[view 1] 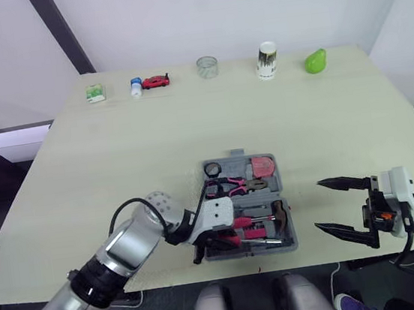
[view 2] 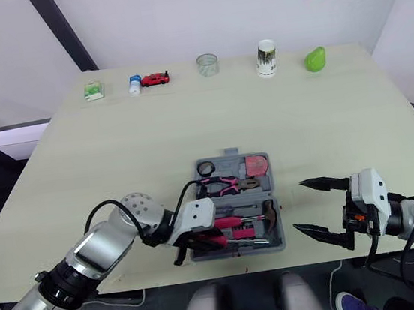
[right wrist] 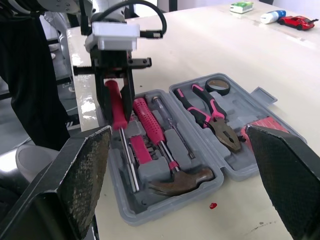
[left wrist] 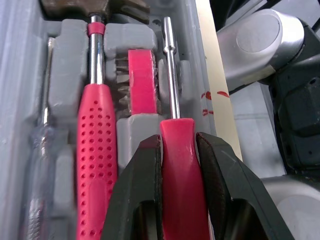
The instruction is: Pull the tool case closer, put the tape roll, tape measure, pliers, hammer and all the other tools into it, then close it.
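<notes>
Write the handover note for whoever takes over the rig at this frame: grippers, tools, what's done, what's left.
Left gripper: shut on the red screwdriver, over the near row of the tool case; cannot tell if it is seated.
Right gripper: open, holding nothing, to the right of the case.
The case is open, near the front edge of the table.
Done: tape roll, pliers, tape measure and hammer lie inside.
Left: release the screwdriver, close the case.
</notes>
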